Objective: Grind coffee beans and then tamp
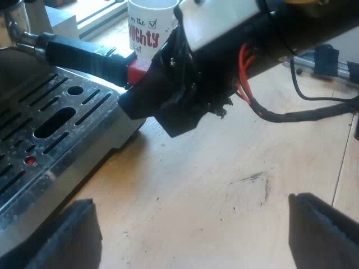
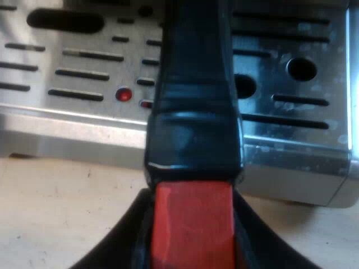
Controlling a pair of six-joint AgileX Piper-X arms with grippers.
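The left claw (image 1: 190, 227) is hovering over the bare wooden surface (image 1: 224, 174), its two fingers (image 1: 322, 232) standing wide apart. Beyond it, the right claw (image 1: 162, 101) is sitting at the red end of the holder (image 1: 78, 53) handle, above the slotted drip tray (image 1: 50, 112) of the espresso machine (image 1: 90, 165). A white lettered mug (image 1: 147, 28) is standing just behind.

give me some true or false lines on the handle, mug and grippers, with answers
1. The right gripper grips the handle at its red end. True.
2. A white mug with red lettering stands beyond the handle. True.
3. The left gripper holds the mug. False: it is open and empty, over the table.
4. The handle lies on the table. False: it is up over the machine's tray.
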